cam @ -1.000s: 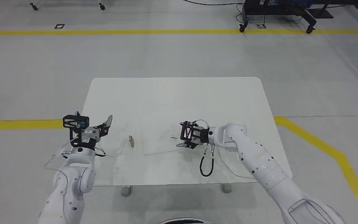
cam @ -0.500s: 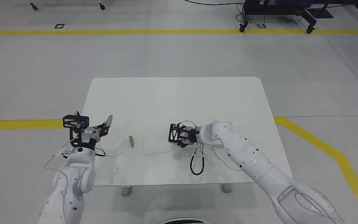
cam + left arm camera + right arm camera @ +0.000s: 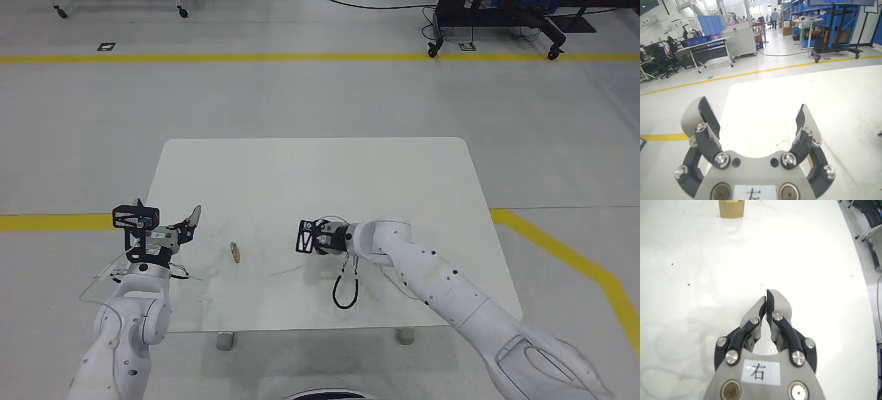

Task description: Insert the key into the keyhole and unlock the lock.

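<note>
the brass lock, a small smooth squarish block, lies loose on the glossy white bench between the two hands, ahead of the right hand. that hand's ribbed pads are pressed together; whether a key sits between them i cannot tell. the left hand is spread wide, gripping nothing. unheld, the lock would likely skid on the slick top when pushed, and a thin key could twist.

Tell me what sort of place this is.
Probably a robotics lab or workshop hall: a yellow floor line, blue storage shelving and wheeled workbenches lie beyond the white table.
</note>
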Robot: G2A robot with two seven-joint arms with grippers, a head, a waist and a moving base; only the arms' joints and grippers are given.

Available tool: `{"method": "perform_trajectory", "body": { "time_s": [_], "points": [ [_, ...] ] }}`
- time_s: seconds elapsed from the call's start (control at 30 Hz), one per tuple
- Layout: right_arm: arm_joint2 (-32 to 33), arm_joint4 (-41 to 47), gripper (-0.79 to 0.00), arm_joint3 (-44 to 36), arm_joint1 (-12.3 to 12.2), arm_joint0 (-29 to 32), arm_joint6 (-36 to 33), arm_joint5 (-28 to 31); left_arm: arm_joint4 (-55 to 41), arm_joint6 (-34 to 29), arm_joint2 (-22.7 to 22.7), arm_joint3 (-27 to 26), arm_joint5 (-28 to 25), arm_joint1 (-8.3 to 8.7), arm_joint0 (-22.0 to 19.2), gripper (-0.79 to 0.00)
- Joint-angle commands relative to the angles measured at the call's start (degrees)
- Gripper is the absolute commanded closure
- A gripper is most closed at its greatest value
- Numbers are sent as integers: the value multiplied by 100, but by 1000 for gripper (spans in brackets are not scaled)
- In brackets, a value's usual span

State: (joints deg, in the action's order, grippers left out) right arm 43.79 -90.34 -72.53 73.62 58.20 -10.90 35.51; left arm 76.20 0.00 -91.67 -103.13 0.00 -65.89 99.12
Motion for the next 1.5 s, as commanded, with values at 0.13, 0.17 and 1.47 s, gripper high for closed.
{"method": "perform_trajectory", "body": {
  "time_s": [0.13, 0.17, 1.47],
  "points": [
    [732, 266, 0, -729, -254, 579, 402, 136, 0, 0, 0, 0, 0, 0, 0, -785],
    [938, 564, 0, -809, -297, 707, 504, 223, 0, 0, 0, 0, 0, 0, 0, -785],
    [885, 6679, 0, 1791, 50, -27, 646, 2249, -6929, -5064, 710, 1289, -3193, 103, -1890, -785]
  ]
}}
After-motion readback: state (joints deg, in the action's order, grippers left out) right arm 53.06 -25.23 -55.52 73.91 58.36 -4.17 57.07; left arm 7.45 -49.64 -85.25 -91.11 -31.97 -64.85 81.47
